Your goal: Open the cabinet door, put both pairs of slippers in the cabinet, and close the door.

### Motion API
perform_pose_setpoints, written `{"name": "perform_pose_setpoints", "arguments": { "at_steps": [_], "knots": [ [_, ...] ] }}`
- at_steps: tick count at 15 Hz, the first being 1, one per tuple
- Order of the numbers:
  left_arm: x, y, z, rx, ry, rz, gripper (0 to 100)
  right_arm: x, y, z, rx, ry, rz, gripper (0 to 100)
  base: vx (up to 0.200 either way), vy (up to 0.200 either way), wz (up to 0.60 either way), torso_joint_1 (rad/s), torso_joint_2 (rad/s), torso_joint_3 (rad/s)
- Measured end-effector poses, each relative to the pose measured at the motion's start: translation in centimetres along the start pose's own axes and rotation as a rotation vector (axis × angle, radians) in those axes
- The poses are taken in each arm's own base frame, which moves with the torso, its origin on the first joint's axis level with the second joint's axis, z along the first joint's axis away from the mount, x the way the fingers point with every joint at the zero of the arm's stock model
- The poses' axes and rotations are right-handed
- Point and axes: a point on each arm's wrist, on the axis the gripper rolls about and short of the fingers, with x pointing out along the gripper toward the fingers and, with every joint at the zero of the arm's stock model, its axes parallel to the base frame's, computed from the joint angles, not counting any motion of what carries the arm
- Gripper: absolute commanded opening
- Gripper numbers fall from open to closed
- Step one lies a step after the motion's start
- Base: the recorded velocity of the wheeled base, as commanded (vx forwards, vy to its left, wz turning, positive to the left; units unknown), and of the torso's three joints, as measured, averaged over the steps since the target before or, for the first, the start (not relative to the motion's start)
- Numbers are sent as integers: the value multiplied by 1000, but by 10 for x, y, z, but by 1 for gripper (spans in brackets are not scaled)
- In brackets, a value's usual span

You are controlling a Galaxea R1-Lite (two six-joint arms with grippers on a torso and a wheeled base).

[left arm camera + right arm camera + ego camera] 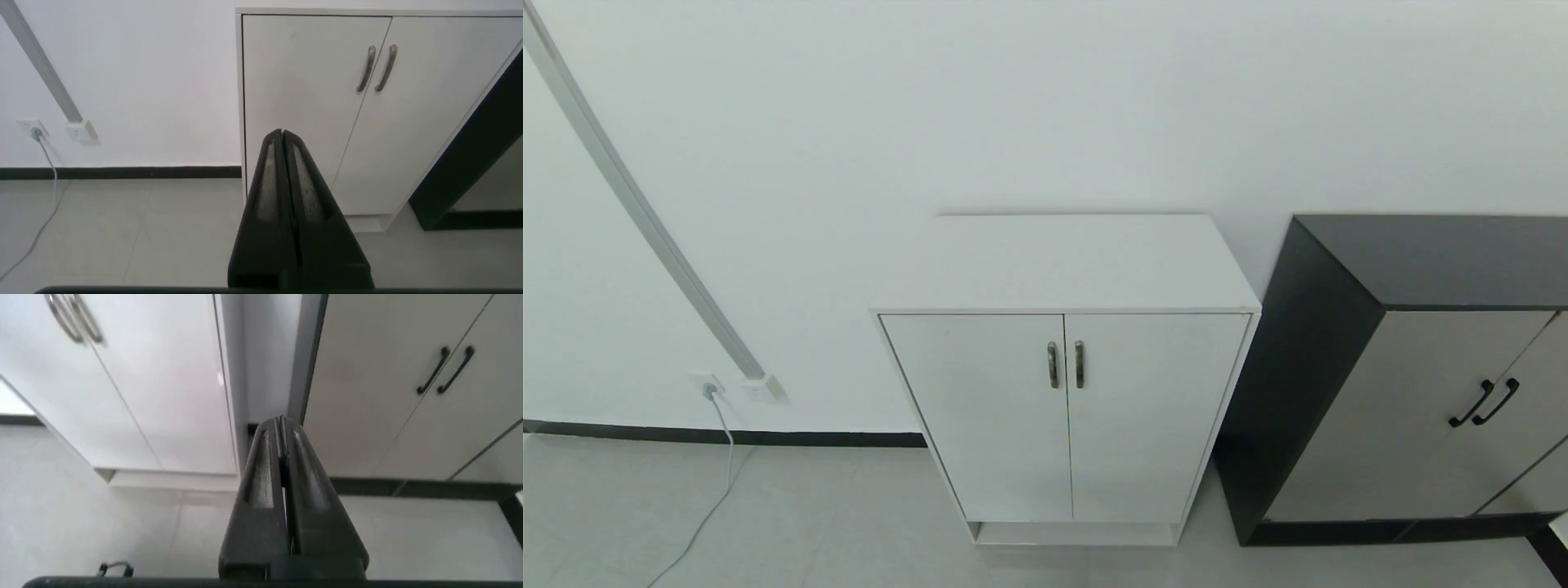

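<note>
Left pincer (283, 135) and right pincer (282, 420) are both clenched, empty. Ahead of them, well apart, the white two-door laminate cabinet (384, 122) stands closed. Its stiff door (310, 114) probably swings lightly; hook the slim vertical metal handle (366, 69), likely slippery.

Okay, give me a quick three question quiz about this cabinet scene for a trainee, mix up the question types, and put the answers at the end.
1. True or false: both doors of the white cabinet are shut.
2. What stands just to the right of it? A) a dark cabinet B) a chair C) a shoe rack
3. Fill in: the left gripper and the right gripper are both ____ and hold nothing.

Key: 1 true; 2 A; 3 shut.
</note>
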Motion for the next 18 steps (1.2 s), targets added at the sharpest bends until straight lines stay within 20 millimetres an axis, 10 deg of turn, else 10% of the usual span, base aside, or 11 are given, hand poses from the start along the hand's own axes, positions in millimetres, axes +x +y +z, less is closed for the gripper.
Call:
{"name": "perform_pose_setpoints", "arguments": {
  "at_steps": [18],
  "knots": [
    [0, 0, 0, 2, 0, 2, 0, -8, 0, -3, 76, -110, -7, 0, 0, 0, 0, 0, 0, 0]
  ]
}}
